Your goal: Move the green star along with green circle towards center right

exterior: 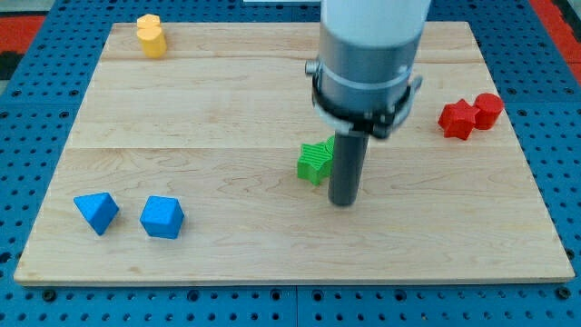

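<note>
A green block (314,162), star-like in shape, lies near the board's middle. It is partly hidden behind my dark rod. A second green piece may sit just behind it at the rod, but I cannot make out a green circle apart from it. My tip (343,202) rests on the board just right of and slightly below the green block, touching or nearly touching its right side.
Two red blocks (469,114) sit together at the view's right. Two yellow blocks stand at the top left. Two blue blocks (96,211) (162,217) lie at the bottom left. The wooden board (272,254) ends in a blue pegboard surround.
</note>
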Robot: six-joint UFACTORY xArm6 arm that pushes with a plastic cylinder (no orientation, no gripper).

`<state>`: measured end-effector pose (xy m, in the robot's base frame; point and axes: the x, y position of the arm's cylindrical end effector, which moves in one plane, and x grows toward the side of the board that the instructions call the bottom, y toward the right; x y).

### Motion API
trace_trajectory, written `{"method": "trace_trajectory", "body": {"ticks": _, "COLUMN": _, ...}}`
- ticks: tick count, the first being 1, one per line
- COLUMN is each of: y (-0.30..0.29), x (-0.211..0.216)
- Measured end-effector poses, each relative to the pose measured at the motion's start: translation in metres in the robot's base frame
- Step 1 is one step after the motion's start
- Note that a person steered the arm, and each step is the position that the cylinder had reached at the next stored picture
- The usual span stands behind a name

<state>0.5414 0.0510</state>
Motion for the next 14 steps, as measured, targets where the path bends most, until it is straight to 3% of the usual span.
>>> {"method": "trace_trajectory", "body": {"ticks": 1, "y": -0.044, "x": 0.013}}
{"method": "trace_trajectory", "body": {"ticks": 2, "y": -0.064, "x": -0.01}}
{"method": "trace_trajectory", "body": {"ticks": 7, "y": -0.07, "x": -0.05}}
{"method": "trace_trajectory", "body": {"ticks": 11, "y": 0.021, "x": -0.064}}
{"method": "trace_trajectory", "body": {"ticks": 13, "y": 0.024, "x": -0.104}}
{"method": "trace_trajectory", "body": {"ticks": 14, "y": 0.034, "x": -0.104}}
